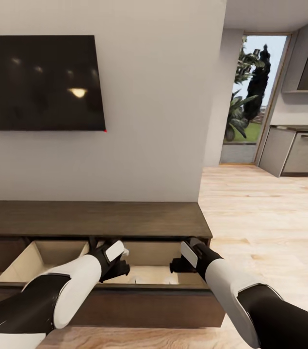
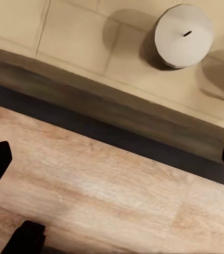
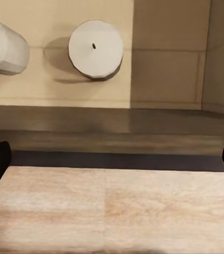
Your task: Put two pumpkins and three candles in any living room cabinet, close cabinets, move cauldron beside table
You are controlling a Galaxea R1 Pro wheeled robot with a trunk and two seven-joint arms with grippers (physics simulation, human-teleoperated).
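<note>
- Left gripper [image 1: 109,271]: jaws spread wide, holding nothing, poised over the open drawer's front edge.
- Right gripper [image 1: 179,265]: jaws likewise wide apart, empty, above the same edge.
- Candles [image 3: 95,48]: two short grey cylinders on the pale drawer floor, near each other; judged light, rigid, smooth; best pinched across the sides.
- Cabinet [image 1: 90,219]: drawers pulled out, not yet shut.

The cabinet [image 1: 95,218] is dark matt wood with visible grain; its drawer insides look pale, smooth board. The candles [image 2: 184,36] look matt, waxy grey. The floor [image 1: 270,228] is light wood planks.
</note>
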